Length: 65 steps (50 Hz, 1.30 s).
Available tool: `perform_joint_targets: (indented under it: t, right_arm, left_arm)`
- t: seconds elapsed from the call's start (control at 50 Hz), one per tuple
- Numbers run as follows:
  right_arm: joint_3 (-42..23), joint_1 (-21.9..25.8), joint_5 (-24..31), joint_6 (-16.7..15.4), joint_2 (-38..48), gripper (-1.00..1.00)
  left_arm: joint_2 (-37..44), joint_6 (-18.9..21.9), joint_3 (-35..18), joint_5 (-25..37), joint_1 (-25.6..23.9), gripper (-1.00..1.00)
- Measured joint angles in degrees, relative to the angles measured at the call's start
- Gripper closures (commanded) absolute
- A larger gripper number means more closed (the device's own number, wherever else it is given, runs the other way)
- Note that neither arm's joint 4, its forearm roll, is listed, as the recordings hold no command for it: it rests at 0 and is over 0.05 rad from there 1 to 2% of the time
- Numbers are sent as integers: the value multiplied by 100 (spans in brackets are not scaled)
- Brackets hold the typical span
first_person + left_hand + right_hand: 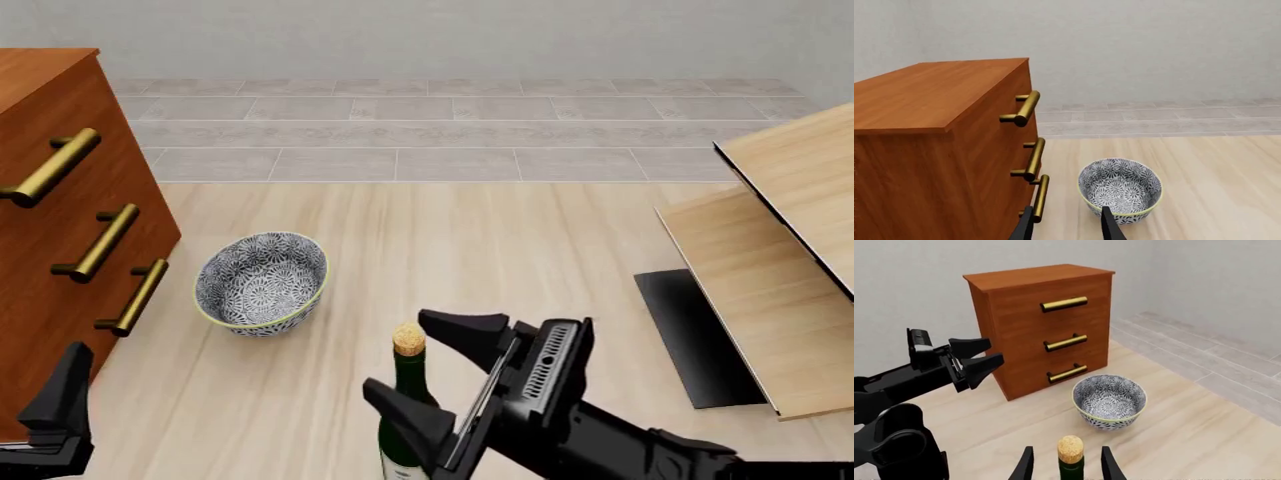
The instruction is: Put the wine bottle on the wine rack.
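Wine bottle (404, 400) stood upright on the pale wood table (534, 240), near the front edge, between the two arms. Dark green glass, narrow neck, tan cork top; only neck and shoulder showed in the front view, and in the right wrist view just the cork and upper neck (1070, 460). The label did not show clearly enough to read; no writing or brand could be read on anything.

Right gripper (424, 368) was spread wide, one finger on each side of the bottle neck, not touching the glass. Left gripper (985, 360) hung apart to the left near the cabinet (54, 230), jaws a little way apart with nothing between them.

Wine rack (781, 260) sat at the table's right side, slanted pale panels with dark edges over a black base plate, well apart from the bottle. Patterned grey-blue bowl (262, 282) stood just beside the cabinet's drawer fronts, beyond and left of the bottle.
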Motion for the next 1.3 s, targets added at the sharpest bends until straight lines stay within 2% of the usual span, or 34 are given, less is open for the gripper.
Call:
perform_joint_targets:
  t: [0.34,0.36,0.78,1.3]
  right_arm:
    - [-10,22,-205,44,263,-100]
    - [-12,27,-209,45,272,100]
    - [-16,61,-211,-62,280,100]
    - [-132,-66,607,-290,-568,100]
  left_arm:
    - [0,4,-2,11,30,-100]
    - [0,5,-2,12,33,-100]
    - [0,2,10,6,46,-100]
    - [0,-25,16,-26,-1,-100]
